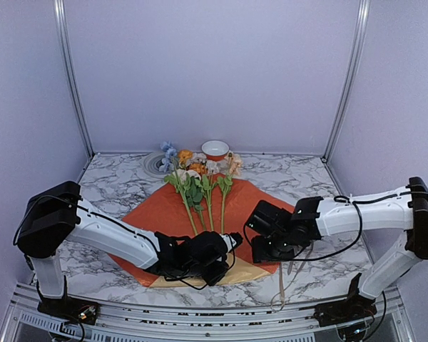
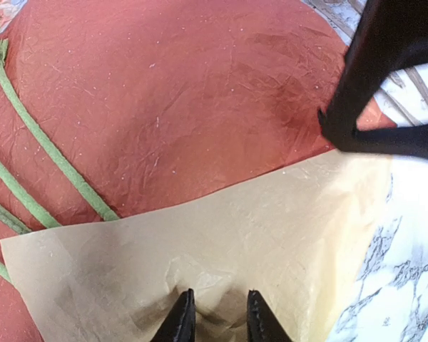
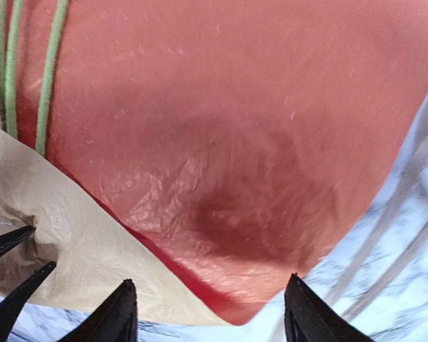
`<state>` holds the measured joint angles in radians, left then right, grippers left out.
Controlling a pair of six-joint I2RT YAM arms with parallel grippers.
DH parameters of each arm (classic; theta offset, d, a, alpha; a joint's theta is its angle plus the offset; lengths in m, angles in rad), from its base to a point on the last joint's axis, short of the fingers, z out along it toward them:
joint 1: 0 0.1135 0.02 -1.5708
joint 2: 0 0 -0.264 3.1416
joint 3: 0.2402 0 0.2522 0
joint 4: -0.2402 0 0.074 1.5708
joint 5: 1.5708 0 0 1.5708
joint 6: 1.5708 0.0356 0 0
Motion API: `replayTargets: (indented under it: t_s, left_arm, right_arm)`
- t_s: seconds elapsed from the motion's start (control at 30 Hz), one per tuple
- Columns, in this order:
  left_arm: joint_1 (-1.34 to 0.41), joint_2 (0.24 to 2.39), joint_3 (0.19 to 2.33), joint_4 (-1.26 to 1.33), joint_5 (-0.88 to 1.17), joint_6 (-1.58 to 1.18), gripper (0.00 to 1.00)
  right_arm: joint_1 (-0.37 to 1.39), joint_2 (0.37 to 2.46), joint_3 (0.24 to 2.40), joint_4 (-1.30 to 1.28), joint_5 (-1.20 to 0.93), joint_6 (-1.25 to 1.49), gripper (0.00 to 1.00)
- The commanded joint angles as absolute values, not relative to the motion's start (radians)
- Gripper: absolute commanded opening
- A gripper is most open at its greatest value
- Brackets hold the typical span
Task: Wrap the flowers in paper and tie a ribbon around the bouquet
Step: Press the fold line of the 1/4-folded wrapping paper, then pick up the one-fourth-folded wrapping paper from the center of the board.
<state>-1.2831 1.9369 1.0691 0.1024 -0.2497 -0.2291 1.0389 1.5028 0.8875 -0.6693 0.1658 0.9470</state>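
Note:
The paper (image 1: pixel 164 211) lies orange face up on the table, its near corner folded over so the tan-yellow face (image 2: pixel 271 235) shows. On it lie the flowers (image 1: pixel 200 178), heads toward the far side, and their green stalks (image 2: pixel 46 146) run under the folded flap. My left gripper (image 2: pixel 217 317) is part open on a bunched crease of that flap. My right gripper (image 3: pixel 210 313) hangs open just above the paper's right corner (image 3: pixel 235 313), holding nothing. The ribbon (image 1: pixel 281 281) trails on the marble to the right of the paper.
An orange bowl (image 1: pixel 215 149) with a white inside stands behind the flower heads, next to a grey round dish (image 1: pixel 155 164). The right gripper's black body (image 2: pixel 385 92) sits close to the left gripper, over the flap's right end. Metal frame posts and walls close in the table.

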Motion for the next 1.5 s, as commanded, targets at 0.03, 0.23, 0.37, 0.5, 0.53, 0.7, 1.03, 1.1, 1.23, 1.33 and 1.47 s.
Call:
replayTargets:
  t_s: [0.03, 0.23, 0.37, 0.5, 0.53, 0.7, 1.03, 1.1, 1.23, 1.33, 1.47]
  left_arm:
    - [-1.266, 1.954, 1.003, 0.094, -0.178, -0.213, 0.25]
    - [-1.257, 1.947, 0.961, 0.118, -0.141, -0.201, 0.25]
    - [-1.245, 1.95, 0.956, 0.153, -0.123, -0.183, 0.25]
    - [-1.234, 1.944, 0.947, 0.164, -0.112, -0.178, 0.25]
    - [-1.232, 1.944, 0.946, 0.163, -0.109, -0.178, 0.25]
    - [-1.227, 1.952, 0.951, 0.165, -0.088, -0.179, 0.25]
    - [-1.223, 1.945, 0.956, 0.158, -0.084, -0.175, 0.25]
    - [-1.221, 1.941, 0.951, 0.159, -0.086, -0.176, 0.25]
    - [-1.22, 1.942, 0.952, 0.159, -0.085, -0.176, 0.25]
    - [-1.219, 1.942, 0.953, 0.16, -0.084, -0.175, 0.25]
    - [-1.217, 1.938, 0.948, 0.165, -0.083, -0.174, 0.25]
  right_arm:
    - [1.042, 1.513, 1.136, -1.091, 0.579, 1.019, 0.98]
    - [0.992, 1.484, 1.271, -1.226, 0.714, 1.161, 1.0]
    - [0.982, 1.384, 1.125, -0.918, 0.334, 1.107, 0.8]
    - [1.029, 1.266, 0.886, -0.687, 0.12, 1.377, 0.55]
    - [1.055, 1.237, 0.829, -0.612, 0.107, 1.431, 0.52]
    - [1.08, 1.251, 0.687, -0.426, 0.018, 1.544, 0.48]
    - [1.046, 1.373, 0.709, -0.522, -0.053, 1.568, 0.44]
    - [1.043, 1.366, 0.706, -0.56, -0.043, 1.588, 0.42]
    - [1.043, 1.357, 0.703, -0.584, -0.037, 1.618, 0.38]
    - [1.042, 1.372, 0.697, -0.596, -0.063, 1.634, 0.36]
    - [1.041, 1.394, 0.698, -0.613, -0.048, 1.674, 0.37]
